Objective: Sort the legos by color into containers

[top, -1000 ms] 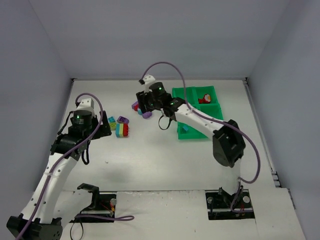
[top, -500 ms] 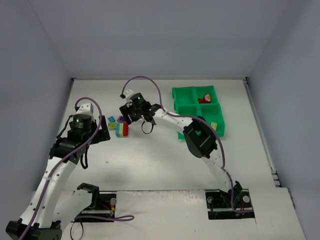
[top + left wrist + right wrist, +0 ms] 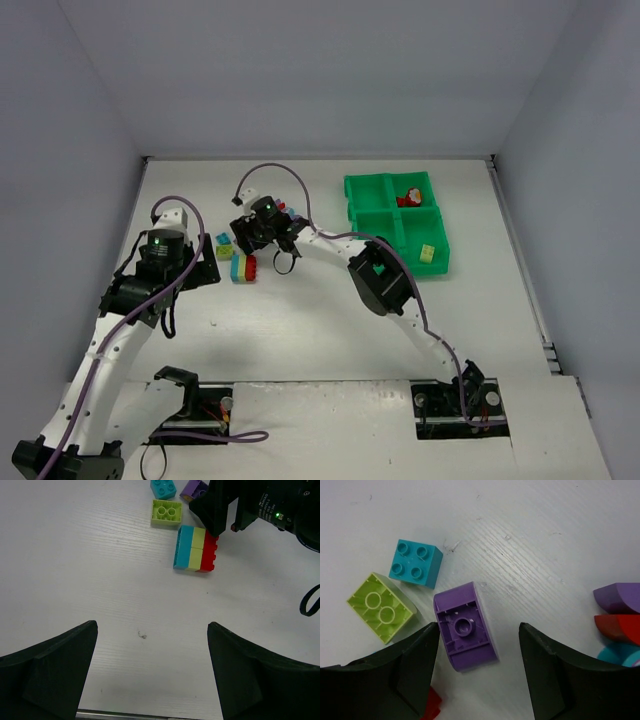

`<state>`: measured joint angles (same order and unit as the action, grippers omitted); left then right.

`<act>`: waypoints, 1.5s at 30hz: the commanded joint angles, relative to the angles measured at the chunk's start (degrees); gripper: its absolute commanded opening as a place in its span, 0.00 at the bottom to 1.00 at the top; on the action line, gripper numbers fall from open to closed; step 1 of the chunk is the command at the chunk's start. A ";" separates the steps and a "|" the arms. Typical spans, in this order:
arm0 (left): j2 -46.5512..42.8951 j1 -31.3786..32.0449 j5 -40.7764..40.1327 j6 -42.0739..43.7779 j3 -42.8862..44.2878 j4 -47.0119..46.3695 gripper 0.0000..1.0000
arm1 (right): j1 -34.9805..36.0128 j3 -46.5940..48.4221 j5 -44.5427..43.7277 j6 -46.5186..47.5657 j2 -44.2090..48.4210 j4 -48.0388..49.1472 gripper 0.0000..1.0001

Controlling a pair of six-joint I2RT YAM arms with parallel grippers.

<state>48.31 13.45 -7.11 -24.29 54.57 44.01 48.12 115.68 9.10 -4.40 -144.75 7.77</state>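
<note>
Where your right gripper (image 3: pixel 478 632) hangs over the loose legos (image 3: pixel 243 266) left of centre, its jaws stand part-way apart on either side of a purple brick (image 3: pixel 465 632) lying on the table (image 3: pixel 320 330). One finger (image 3: pixel 405 670) sits just beside the brick, the other finger (image 3: pixel 555 670) is clear of it, and nothing is gripped. Your left gripper (image 3: pixel 151 627) hangs wide apart and empty over bare table, on the near side of the pile.

Surroundings. A teal brick (image 3: pixel 416 562) and a yellow-green brick (image 3: pixel 380 607) lie near the purple one, apart from it. A joined block (image 3: pixel 195 548) of teal, yellow-green and red sits just beside the right gripper's body in the left wrist view. At the right edge of the right wrist view, purple, red and teal pieces (image 3: pixel 619 629) crowd together, cut off by the frame. The right arm (image 3: pixel 330 243) stretches across the table between the pile and the green tray (image 3: pixel 368 190). In the tray, a red lego (image 3: pixel 408 198) lies in the far right compartment and a yellow-green lego (image 3: pixel 427 254) in the near right one.

Markings. White lettering on the right gripper's body is too small to read; a green light (image 3: pixel 276 515) glows beside it.

Surface and room. The table is white with a faint grain; pale grey walls (image 3: pixel 320 80) close it on three sides.
</note>
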 commanded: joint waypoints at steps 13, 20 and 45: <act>0.81 0.26 -0.53 0.21 0.37 -2.87 0.84 | -0.04 -9.24 -6.11 2.91 8.59 7.26 0.00; 3.63 0.26 0.35 -0.05 0.72 -5.68 0.84 | -2.94 -12.49 -7.16 5.09 22.64 6.82 0.00; 13.20 0.26 1.49 -2.25 2.65 -11.23 0.84 | -29.92 -17.68 -10.25 -2.71 24.08 0.49 0.17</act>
<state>60.64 13.45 -5.39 -25.78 54.52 36.16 17.72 94.21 -2.90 -6.24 -121.43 6.59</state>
